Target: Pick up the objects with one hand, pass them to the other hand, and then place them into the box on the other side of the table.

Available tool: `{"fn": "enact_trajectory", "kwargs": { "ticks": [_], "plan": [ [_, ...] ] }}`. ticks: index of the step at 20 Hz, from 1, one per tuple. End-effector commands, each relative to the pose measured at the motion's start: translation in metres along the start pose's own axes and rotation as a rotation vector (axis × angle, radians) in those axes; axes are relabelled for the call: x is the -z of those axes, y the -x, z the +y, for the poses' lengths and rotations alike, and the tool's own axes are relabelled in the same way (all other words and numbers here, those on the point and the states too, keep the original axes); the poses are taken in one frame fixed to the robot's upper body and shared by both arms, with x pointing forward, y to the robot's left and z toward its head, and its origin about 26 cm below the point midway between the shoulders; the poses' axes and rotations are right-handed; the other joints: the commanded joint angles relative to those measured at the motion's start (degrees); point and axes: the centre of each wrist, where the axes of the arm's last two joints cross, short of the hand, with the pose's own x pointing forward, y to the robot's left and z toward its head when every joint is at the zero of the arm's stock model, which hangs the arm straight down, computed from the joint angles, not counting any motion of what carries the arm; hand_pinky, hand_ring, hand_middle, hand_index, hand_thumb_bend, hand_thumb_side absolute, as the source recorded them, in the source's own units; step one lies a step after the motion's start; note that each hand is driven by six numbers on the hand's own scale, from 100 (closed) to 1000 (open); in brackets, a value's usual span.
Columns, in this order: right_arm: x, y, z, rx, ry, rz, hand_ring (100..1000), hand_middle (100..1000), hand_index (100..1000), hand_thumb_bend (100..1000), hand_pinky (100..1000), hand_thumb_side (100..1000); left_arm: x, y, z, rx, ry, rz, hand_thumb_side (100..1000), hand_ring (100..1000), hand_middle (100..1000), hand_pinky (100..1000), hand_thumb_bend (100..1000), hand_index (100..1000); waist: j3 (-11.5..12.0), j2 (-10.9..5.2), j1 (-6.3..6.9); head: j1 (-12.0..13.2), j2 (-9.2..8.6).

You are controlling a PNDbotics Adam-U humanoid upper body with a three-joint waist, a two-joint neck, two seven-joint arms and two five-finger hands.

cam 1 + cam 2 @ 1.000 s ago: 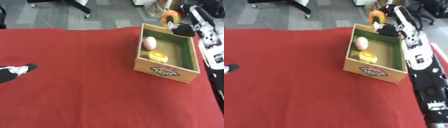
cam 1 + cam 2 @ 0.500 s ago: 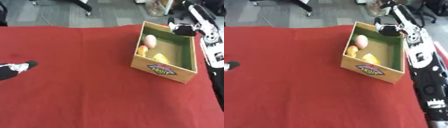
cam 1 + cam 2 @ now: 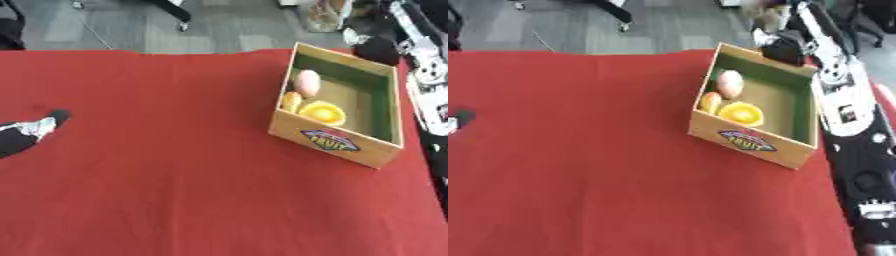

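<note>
Hovering over the 9 o'clock edge of the red table cloth (image 3: 175, 190), the left hand (image 3: 33, 129) shows only its black and silver fingertips; fingers look roughly straight and hold nothing.

Toward 2 o'clock on the cloth stands the open wooden box (image 3: 337, 145), set askew. Its near wall carries a printed label (image 3: 330, 140) in blue, red and yellow; the lettering reads "FRUIT". The inside walls are green.

Contents, all at the box's left half:
- yellow-orange round fruit (image 3: 322, 112), nearest the labelled wall;
- small orange piece (image 3: 290, 101) just beside it, against the left wall;
- pale pink egg-shaped object (image 3: 307, 82) behind those, toward the far left corner.

The three lie close together; whether they touch I cannot tell.

At 1 o'clock, over the box's far right corner, hangs the right hand (image 3: 784, 46), a dark shape on the end of the white and black arm (image 3: 842, 100) running along the right edge. Cannot tell how its fingers are set.
</note>
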Motion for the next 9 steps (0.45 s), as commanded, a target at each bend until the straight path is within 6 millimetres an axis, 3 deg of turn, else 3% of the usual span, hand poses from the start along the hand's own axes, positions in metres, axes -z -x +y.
{"fn": "enact_trajectory", "kwargs": {
  "ticks": [1, 2, 3, 4, 5, 9],
  "plan": [
    [0.010, -0.025, -0.014, 0.136, 0.078, -0.169, 1000, 825, 924, 100, 998, 491, 0.007, 0.006, 0.026, -0.031, -0.201, 0.008, 608, 693, 719, 758, 376, 819, 0.81, -3.99, 0.14, 0.54, 1.54],
    [0.011, -0.027, -0.019, 0.155, 0.089, -0.200, 1000, 836, 925, 100, 989, 371, 0.006, 0.013, 0.031, -0.028, -0.253, 0.019, 632, 725, 750, 775, 328, 841, 1.34, -5.01, -0.07, 0.66, 2.28],
    [0.011, -0.027, -0.024, 0.166, 0.099, -0.223, 1000, 839, 925, 100, 987, 344, 0.006, 0.020, 0.035, -0.024, -0.294, 0.032, 636, 731, 756, 780, 321, 847, 1.76, -5.86, -0.25, 0.72, 2.92],
    [0.011, -0.025, -0.030, 0.165, 0.109, -0.239, 1000, 847, 924, 100, 973, 166, 0.005, 0.028, 0.038, -0.012, -0.322, 0.046, 622, 758, 777, 797, 308, 864, 2.21, -6.91, -0.37, 0.65, 3.79],
    [0.010, -0.023, -0.039, 0.154, 0.124, -0.249, 1000, 847, 921, 100, 964, 100, 0.003, 0.038, 0.041, 0.012, -0.346, 0.063, 603, 763, 781, 799, 306, 866, 2.65, -7.95, -0.49, 0.53, 4.59],
    [0.002, -0.011, -0.072, 0.072, 0.190, -0.254, 1000, 844, 916, 100, 951, 100, -0.007, 0.083, 0.050, 0.127, -0.398, 0.175, 585, 755, 774, 792, 372, 868, 3.70, -11.44, -0.67, -0.34, 6.84]
  ]
}}
